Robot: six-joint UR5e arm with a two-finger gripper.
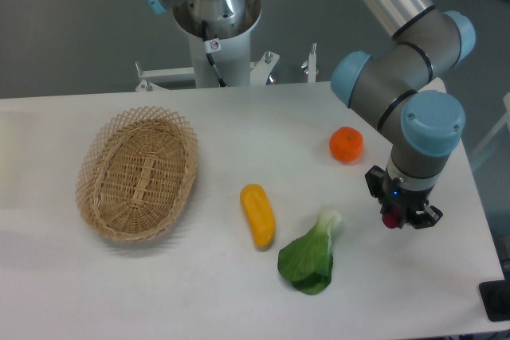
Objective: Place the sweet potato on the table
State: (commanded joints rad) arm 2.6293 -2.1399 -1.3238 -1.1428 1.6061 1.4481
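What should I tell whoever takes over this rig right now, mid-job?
Claw: pointing down over the right side of the table, shut on the sweet potato; only a small reddish piece shows between its fingers.
Whether the sweet potato already touches the tabletop cannot be told from this view.
Elsewhere on the table: wicker basket at left, yellow-orange vegetable in the middle, bok choy beside it, orange fruit behind the claw.
Done: sweet potato gripped and carried over the table.
Left: lower it, open the claw, lift the arm away.
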